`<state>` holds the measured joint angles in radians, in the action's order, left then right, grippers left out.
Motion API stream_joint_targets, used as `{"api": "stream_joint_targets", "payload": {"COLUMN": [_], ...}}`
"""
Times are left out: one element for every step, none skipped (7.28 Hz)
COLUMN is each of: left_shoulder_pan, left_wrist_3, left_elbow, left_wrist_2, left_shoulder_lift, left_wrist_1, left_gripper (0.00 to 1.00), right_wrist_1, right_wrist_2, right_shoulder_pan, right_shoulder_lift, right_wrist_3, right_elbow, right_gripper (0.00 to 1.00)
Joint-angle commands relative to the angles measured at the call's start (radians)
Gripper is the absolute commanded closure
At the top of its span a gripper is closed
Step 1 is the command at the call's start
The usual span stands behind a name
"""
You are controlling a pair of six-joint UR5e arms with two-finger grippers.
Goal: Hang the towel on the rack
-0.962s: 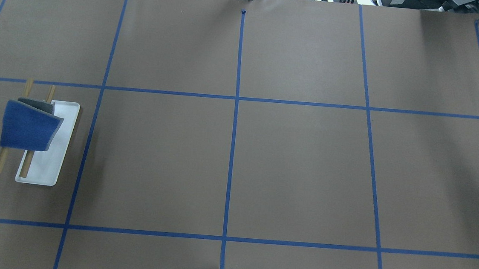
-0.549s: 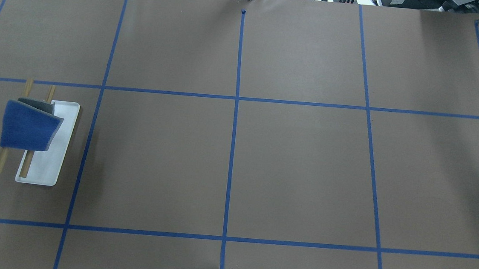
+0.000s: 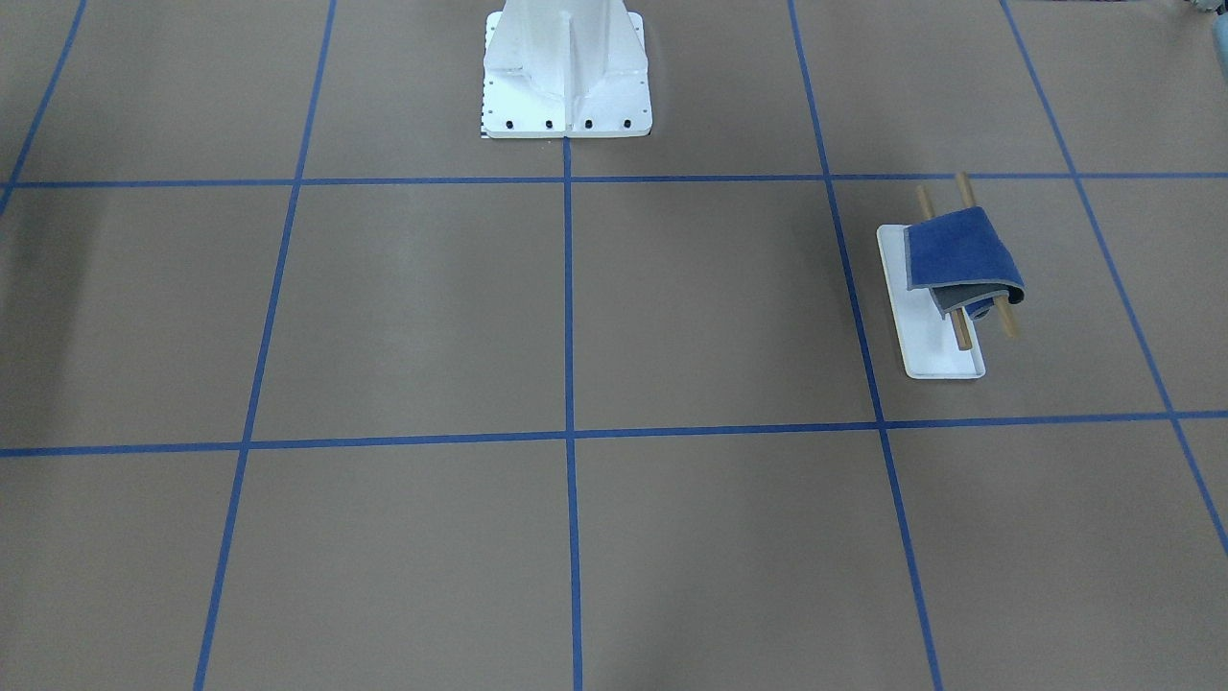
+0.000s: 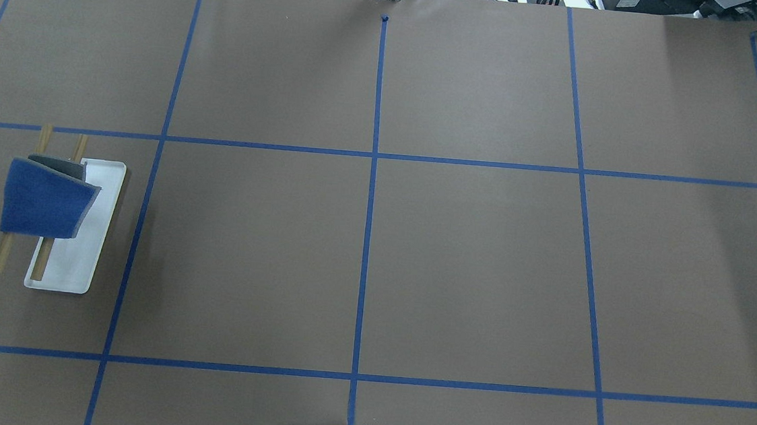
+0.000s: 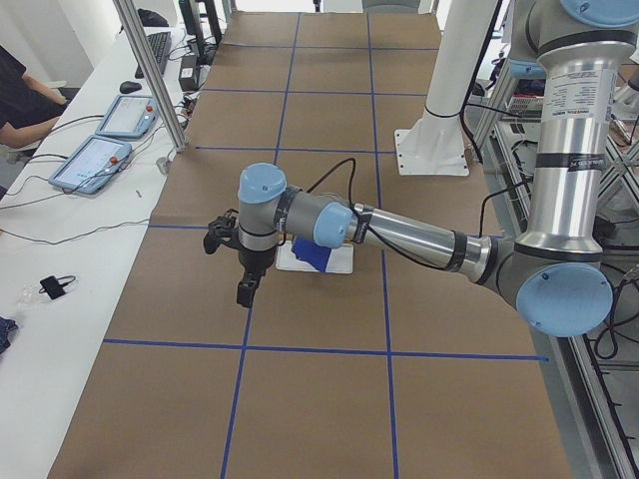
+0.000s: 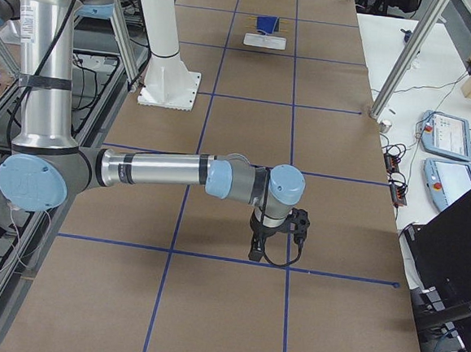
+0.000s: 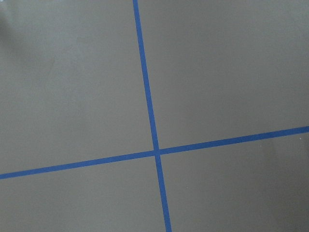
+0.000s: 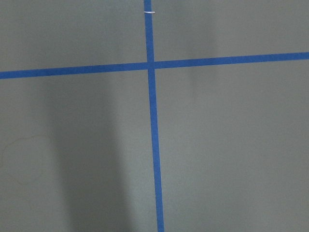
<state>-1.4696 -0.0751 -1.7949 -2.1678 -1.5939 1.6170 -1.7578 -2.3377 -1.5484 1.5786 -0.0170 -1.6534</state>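
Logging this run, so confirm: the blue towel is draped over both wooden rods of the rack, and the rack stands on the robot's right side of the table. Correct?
Only the side is wrong: the rack stands on the robot's left side of the table, as the overhead view shows. The towel is indeed draped over both rods.

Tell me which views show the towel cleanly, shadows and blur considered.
Overhead exterior: evenly lit, sharp on the towel and rack, soft shadow bands only toward its right side. Exterior front-facing: equally clear. Exterior left: the left arm partly hides the towel. Exterior right: rack far and tiny. Both wrist views: no towel, the right one crossed by a broad shadow.
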Motion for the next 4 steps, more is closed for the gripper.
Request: {"api": "stream_joint_targets", "payload": {"left_shoulder_pan": [0.0,-0.006,-0.039,-0.073], "left_wrist_3": [0.012,0.012,0.02,0.023], "left_elbow": [0.054,0.06,0.061,0.066], "left_wrist_2": [-0.001,-0.003,-0.006,-0.08], "left_shoulder_lift": [-0.001,0.002,0.003,0.009], "left_wrist_1": [0.0,0.001,-0.003,-0.017], "left_gripper": [0.02,0.02,0.02,0.02], "right_wrist_1": [0.015,0.015,0.015,0.015], "right_wrist_2": [-0.025,-0.025,-0.025,-0.025], "right_shoulder_pan": [-0.025,-0.025,-0.025,-0.025], "right_shoulder_lift": [0.0,0.001,0.0,0.0], "right_wrist_3": [-0.006,-0.008,-0.009,-0.009], "right_elbow": [0.015,0.012,0.012,0.011], "right_gripper": [0.0,0.0,0.0,0.0]}}
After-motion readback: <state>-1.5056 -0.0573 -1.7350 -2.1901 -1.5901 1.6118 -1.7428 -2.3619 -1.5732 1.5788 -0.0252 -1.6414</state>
